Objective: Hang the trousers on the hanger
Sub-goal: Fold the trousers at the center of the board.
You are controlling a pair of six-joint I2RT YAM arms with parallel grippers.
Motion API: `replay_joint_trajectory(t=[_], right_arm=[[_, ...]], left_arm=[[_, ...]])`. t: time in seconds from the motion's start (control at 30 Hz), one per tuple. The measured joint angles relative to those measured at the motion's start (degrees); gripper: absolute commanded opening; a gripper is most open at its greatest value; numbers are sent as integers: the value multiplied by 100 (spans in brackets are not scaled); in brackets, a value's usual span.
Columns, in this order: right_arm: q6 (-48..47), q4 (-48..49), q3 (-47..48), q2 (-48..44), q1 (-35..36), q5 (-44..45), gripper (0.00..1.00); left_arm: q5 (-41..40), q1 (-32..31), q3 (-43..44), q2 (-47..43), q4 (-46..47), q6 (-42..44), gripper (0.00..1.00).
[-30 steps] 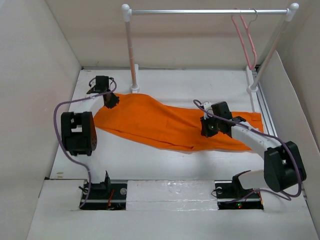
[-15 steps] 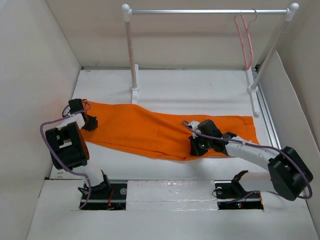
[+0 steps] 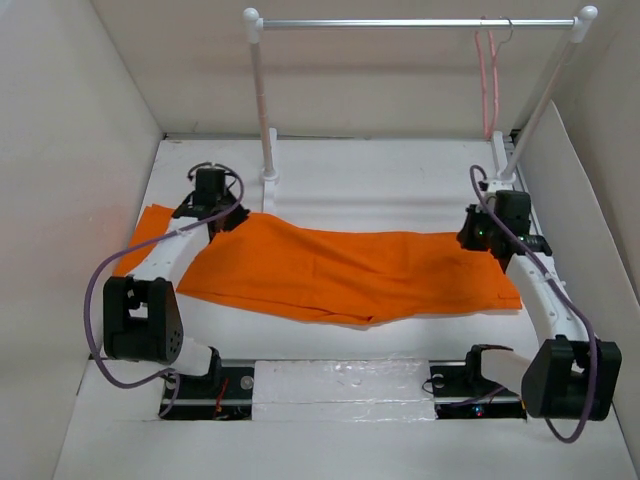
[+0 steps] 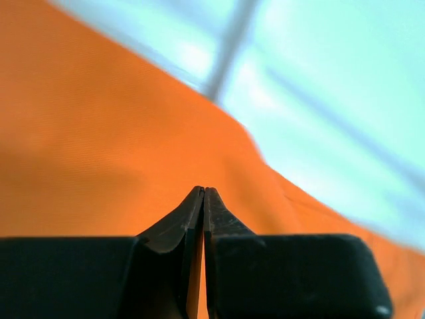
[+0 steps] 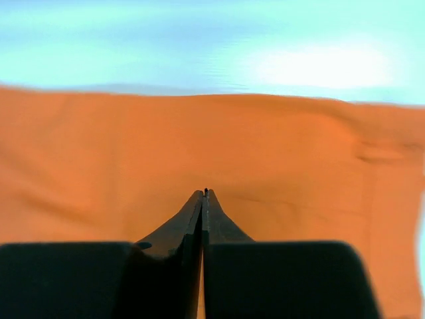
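The orange trousers (image 3: pixel 340 265) lie flat across the table, running left to right. They fill most of the left wrist view (image 4: pixel 99 133) and the right wrist view (image 5: pixel 199 139). My left gripper (image 3: pixel 230 217) is shut, low over the trousers' far left part; its tips (image 4: pixel 204 190) meet with no cloth seen between them. My right gripper (image 3: pixel 476 237) is shut over the trousers' far right corner; its tips (image 5: pixel 203 193) are also together. The pale-pink hanger (image 3: pixel 488 75) hangs on the rail at the far right, well above and behind the right gripper.
The metal rail (image 3: pixel 410 22) spans the back on two white posts: the left post (image 3: pixel 262 110) stands just behind the left gripper, the right post (image 3: pixel 535 100) leans by the right wall. High walls close the table's left and right sides.
The left gripper moved from the trousers' left end to their far edge by the post. The right gripper moved from mid-front to the far right corner. The trousers lie wider and flatter.
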Motion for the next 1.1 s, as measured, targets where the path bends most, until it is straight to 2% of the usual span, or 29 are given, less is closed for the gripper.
replay_joint_trajectory(t=[0.03, 0.13, 0.23, 0.37, 0.53, 0.63, 0.77, 0.83, 0.9, 0.93, 1.1], right_arm=[[24, 0, -33, 9, -326, 96, 29], [94, 17, -66, 111, -1071, 308, 58], [105, 173, -46, 402, -1766, 363, 65], [103, 516, 116, 1115, -2437, 269, 68], [-31, 820, 590, 2275, -2677, -44, 70], [-92, 931, 737, 2625, -2671, -291, 69], [-140, 1178, 804, 3051, -2671, -603, 62], [-166, 1309, 802, 3222, -2673, -699, 34], [-160, 1449, 785, 3368, -2702, -787, 16], [-149, 1582, 728, 3405, -2734, -837, 0], [9, 1873, 345, 3182, -2975, -946, 0]], left_arm=[[24, -319, 55, -22, 98, 48, 0], [160, -850, -9, -76, 221, 140, 0], [122, -844, -267, -83, 236, 225, 0], [-109, -538, -566, 33, 173, 205, 0], [-356, -396, -557, 560, 76, 26, 0], [-490, -409, -557, 658, 13, -57, 0], [-846, -415, -535, 664, -83, -144, 0], [-1005, -398, -485, 680, -184, -212, 0], [-1082, -323, -461, 682, -225, -284, 0], [-1091, -247, -461, 682, -232, -315, 0], [-846, 597, -553, 798, -111, -470, 0]])
